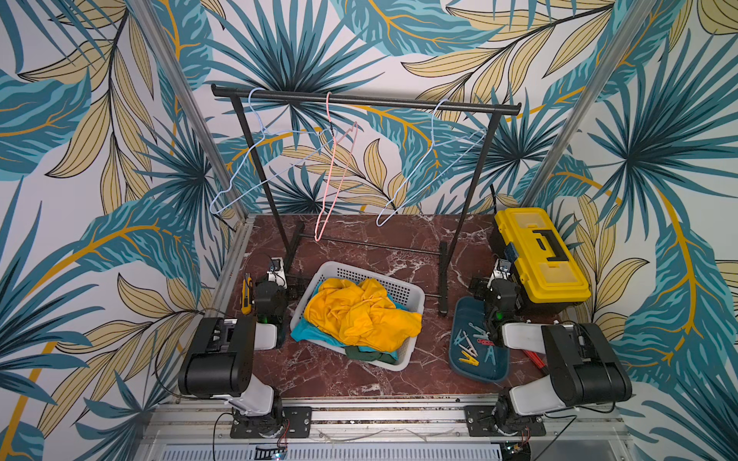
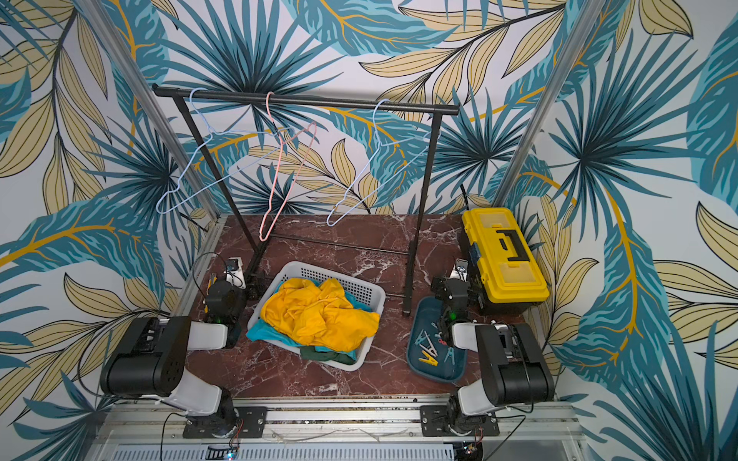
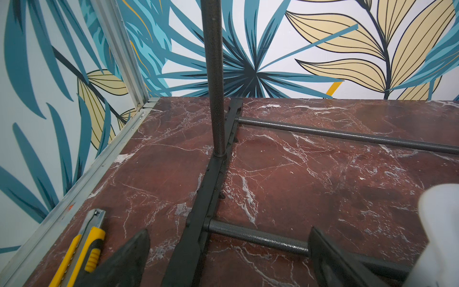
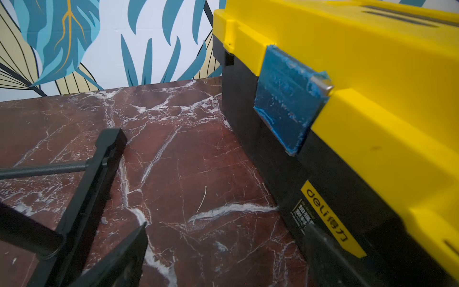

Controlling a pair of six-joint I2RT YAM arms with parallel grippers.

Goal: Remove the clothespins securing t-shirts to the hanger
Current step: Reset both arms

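Note:
Three wire hangers, one of them pink [image 1: 318, 235], hang bare on the black rack [image 1: 359, 99]. The t-shirts lie heaped in a white basket [image 1: 415, 295]: yellow [image 1: 359, 315] on top, turquoise [image 1: 307, 333] and dark green [image 1: 363, 353] under it. Several clothespins, among them a yellow one [image 1: 468, 360], lie in a teal tray [image 1: 479, 373]. My left gripper [image 3: 228, 232] hangs open and low, straddling the rack's left foot [image 3: 198, 223]. My right gripper [image 4: 227, 226] is open over bare marble, between the rack's right foot [image 4: 87, 193] and a toolbox. Neither holds anything.
A yellow and black toolbox [image 1: 539, 255] stands at the back right, close to my right gripper. A yellow utility knife [image 3: 82, 251] lies by the table's left edge. A red tool [image 1: 535, 357] shows partly under my right arm. The rack's crossbars [image 3: 347, 135] run along the tabletop.

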